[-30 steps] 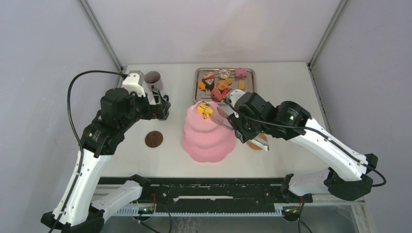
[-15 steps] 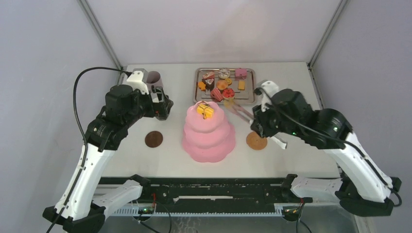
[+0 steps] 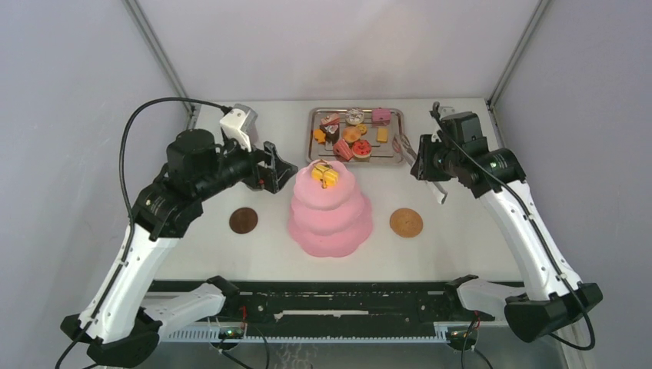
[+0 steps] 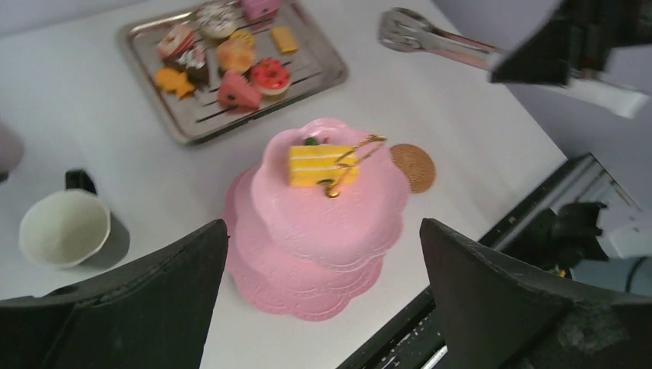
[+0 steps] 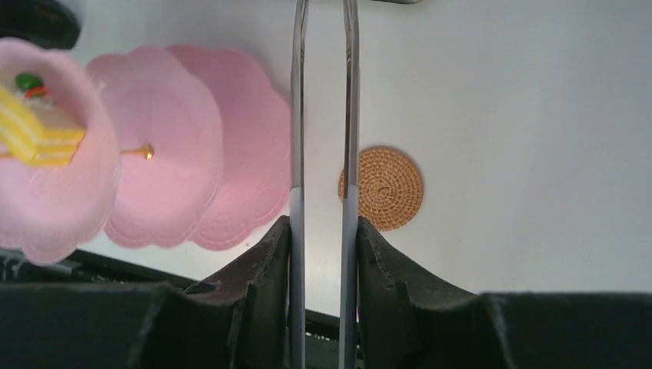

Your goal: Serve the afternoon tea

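- Standing upright at the left of the surface (image 3: 461, 254), the black mug (image 4: 65, 227) shows a pale inside and a dark handle. It sits apart from the stand, on its left in the left wrist view.
- The left gripper (image 3: 278, 171) hovers above the surface just left of the stand's top tier. Its jaws are spread wide and hold nothing.
- A round brown coaster (image 3: 243, 221) lies flat on the surface, near the stand's left side and not touching it.
- The pink three-tier stand (image 3: 330, 223) stands upright in the middle of the surface.
- A yellow cake slice (image 3: 326, 176) lies on the stand's top tier, right against the gold handle (image 4: 354, 154).
- Behind the stand, toward the far edge, a steel tray (image 3: 394, 115) carries the other toy cakes (image 3: 352, 135), crowded together in red, orange, pink and white.
- A second coaster (image 3: 406, 223) lies on the surface to the right of the stand, apart from it.
- The right gripper (image 5: 323, 231) is clamped on a pair of metal tongs (image 5: 350, 92).
- Both of its fingers press the tongs' two arms, which run close together and parallel.
- In the top view the tongs' tips sit by the right end of the tray, and the gripper is raised above the surface to the right of them.
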You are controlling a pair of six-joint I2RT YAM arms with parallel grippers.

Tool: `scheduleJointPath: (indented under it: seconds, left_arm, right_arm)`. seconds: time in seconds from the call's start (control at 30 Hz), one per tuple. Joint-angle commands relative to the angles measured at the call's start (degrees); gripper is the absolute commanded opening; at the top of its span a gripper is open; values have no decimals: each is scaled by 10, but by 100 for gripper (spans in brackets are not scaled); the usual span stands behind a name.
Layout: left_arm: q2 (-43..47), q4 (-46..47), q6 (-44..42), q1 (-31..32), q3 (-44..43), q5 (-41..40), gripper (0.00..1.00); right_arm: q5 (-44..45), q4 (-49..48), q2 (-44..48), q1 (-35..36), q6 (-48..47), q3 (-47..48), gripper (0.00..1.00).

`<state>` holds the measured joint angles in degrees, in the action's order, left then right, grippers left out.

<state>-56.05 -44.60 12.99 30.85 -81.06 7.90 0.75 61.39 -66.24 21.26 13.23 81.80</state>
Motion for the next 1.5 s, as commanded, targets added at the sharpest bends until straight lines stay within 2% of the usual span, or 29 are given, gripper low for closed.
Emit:
scheduleJointPath:
  seconds: [0.0, 0.1, 0.2, 0.33, 0.47, 0.63, 0.87, 1.1, 1.17, 1.3, 1.47]
  left_arm:
    - [4, 39, -92, 42, -40, 62, 98]
    - [7, 76, -182, 49, -18, 106, 93]
    - [8, 121, -264, 49, 6, 140, 93]
    - [-39, 77, -352, 48, -22, 155, 94]
    - [-83, 80, -420, 43, -8, 171, 91]
    - [-90, 125, -431, 17, 13, 223, 91]
    - [-161, 42, -449, -11, -50, 316, 89]
    - [-190, 74, -419, -11, -48, 310, 88]
    - [-191, 81, -417, -11, -45, 313, 86]
    - [-201, 84, -407, -11, -48, 316, 71]
    - [-229, 80, -386, -10, -65, 324, 60]
  right_arm:
    - [-63, -100, 6, -51, 19, 12, 40]
    - [-81, -105, 2, -65, 18, 11, 40]
    - [-82, -98, 2, -70, 16, 8, 40]
    - [-89, -93, 17, -82, 14, -5, 41]
    - [-113, -93, 27, -104, 13, -17, 41]
    - [-117, -90, 36, -115, 8, -25, 41]
    - [-121, -84, 33, -124, 2, -33, 41]
    - [-126, -87, 30, -127, 2, -39, 41]
    - [-125, -86, 30, -129, 1, -40, 41]
    - [-128, -86, 27, -131, -1, -40, 41]
    - [-165, -104, 26, -136, 4, -39, 41]
